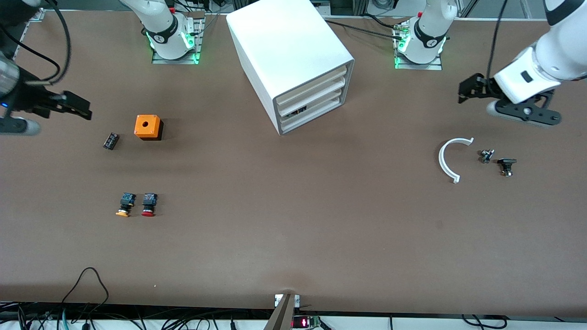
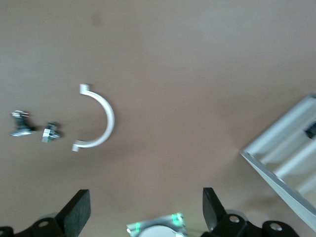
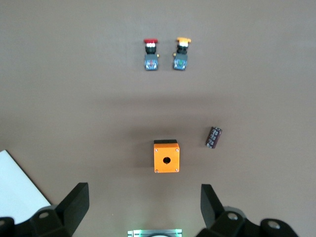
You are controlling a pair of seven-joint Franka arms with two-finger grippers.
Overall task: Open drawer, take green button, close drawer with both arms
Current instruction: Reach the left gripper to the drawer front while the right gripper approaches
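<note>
The white cabinet (image 1: pixel 293 59) stands between the two arm bases, and all its drawers are pushed in. The drawer (image 1: pixel 311 118) is the bottom one. A corner of the cabinet (image 2: pixel 286 163) shows in the left wrist view. The button is hidden from view. My left gripper (image 1: pixel 472 89) hangs open and holds nothing, over the table at the left arm's end; its fingers (image 2: pixel 79 212) stand wide apart. My right gripper (image 1: pixel 75 106) is open and holds nothing, over the table at the right arm's end. Its fingers (image 3: pixel 76 205) are spread, and the orange box lies under it.
An orange box (image 1: pixel 147 127) with a round hole, a small black part (image 1: pixel 110 140), an orange-capped button (image 1: pixel 124 205) and a red-capped button (image 1: pixel 149 204) lie toward the right arm's end. A white curved piece (image 1: pixel 449 158) and two small metal parts (image 1: pixel 486 156) (image 1: pixel 506 166) lie toward the left arm's end.
</note>
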